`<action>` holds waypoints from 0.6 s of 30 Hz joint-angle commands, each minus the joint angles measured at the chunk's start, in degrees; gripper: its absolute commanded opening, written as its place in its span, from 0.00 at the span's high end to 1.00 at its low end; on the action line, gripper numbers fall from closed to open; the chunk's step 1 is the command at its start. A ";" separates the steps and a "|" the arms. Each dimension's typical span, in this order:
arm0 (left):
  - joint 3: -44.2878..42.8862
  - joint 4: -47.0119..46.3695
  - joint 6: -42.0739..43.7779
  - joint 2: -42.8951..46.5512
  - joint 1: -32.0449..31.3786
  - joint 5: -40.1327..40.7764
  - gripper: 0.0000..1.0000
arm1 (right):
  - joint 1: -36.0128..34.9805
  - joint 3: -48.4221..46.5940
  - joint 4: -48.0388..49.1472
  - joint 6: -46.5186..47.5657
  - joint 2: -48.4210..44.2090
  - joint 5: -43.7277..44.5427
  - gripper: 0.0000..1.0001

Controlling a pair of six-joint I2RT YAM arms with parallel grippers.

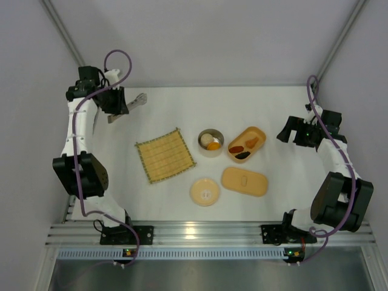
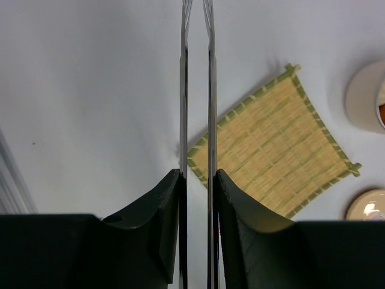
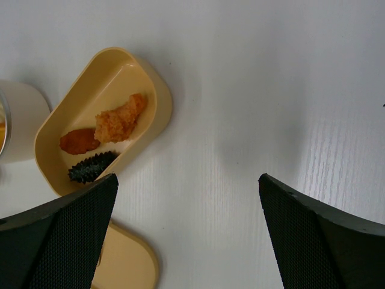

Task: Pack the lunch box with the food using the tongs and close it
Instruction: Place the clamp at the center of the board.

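Observation:
My left gripper point(image 1: 118, 104) hangs over the table's far left corner, shut on the silver tongs point(image 1: 138, 100). In the left wrist view the two thin arms of the tongs point(image 2: 183, 90) run straight ahead, pressed between the black fingers of the left gripper point(image 2: 197, 176), with a narrow gap left between them. The tan lunch box point(image 1: 255, 133) stands open right of centre, holding an orange-tan piece point(image 3: 121, 117), a reddish-brown piece point(image 3: 79, 141) and a dark oval point(image 3: 91, 167). Its flat lid point(image 1: 244, 181) lies in front of it. My right gripper point(image 1: 291, 132) is open and empty, just right of the box.
A small round bowl point(image 1: 211, 143) left of the box holds a white ball and an orange ball. Its round cream lid point(image 1: 205, 191) lies nearer the arms. A woven yellow mat point(image 1: 164, 154) lies left of centre. White walls enclose the table on three sides.

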State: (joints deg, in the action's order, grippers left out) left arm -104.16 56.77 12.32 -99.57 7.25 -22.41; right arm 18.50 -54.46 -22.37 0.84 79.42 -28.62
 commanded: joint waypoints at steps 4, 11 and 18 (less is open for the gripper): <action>-0.08 -8.42 2.36 -4.83 4.00 5.00 0.66 | 0.75 -2.67 0.57 0.48 0.39 -0.73 0.00; 8.08 -16.94 3.06 -8.44 5.23 11.68 0.66 | 0.75 -2.50 0.31 0.74 -0.23 -0.47 0.01; 17.40 -21.17 4.73 -9.59 6.29 12.48 0.66 | 0.75 -2.50 0.13 0.74 -0.40 -0.38 0.01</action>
State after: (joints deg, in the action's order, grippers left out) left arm -89.12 40.66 15.46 -109.67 12.67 -11.03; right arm 18.50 -54.46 -22.44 0.93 79.42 -28.58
